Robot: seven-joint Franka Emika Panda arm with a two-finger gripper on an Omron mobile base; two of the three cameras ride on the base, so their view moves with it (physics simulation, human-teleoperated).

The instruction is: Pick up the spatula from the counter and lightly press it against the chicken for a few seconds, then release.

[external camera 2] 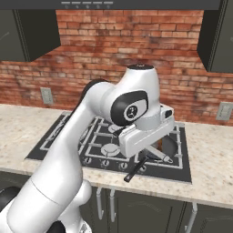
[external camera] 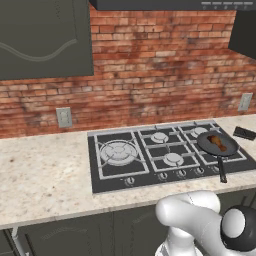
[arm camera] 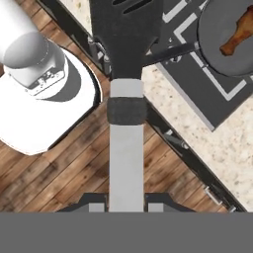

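While the claw (arm camera: 126,203) squeezes tight on the grey handle of the spatula (arm camera: 126,69), the black flat end with slots points straight away from the claw. Under the claw is the brown wood floor (arm camera: 64,183). Out past the claw, the flat end hangs over the front edge of the desk (arm camera: 197,133) and a corner of the black stove (arm camera: 207,94). Ahead of the claw and off to its right, the brown chicken (arm camera: 238,37) lies in the dark pan (arm camera: 215,44) on the stove. The spatula and the chicken are apart.
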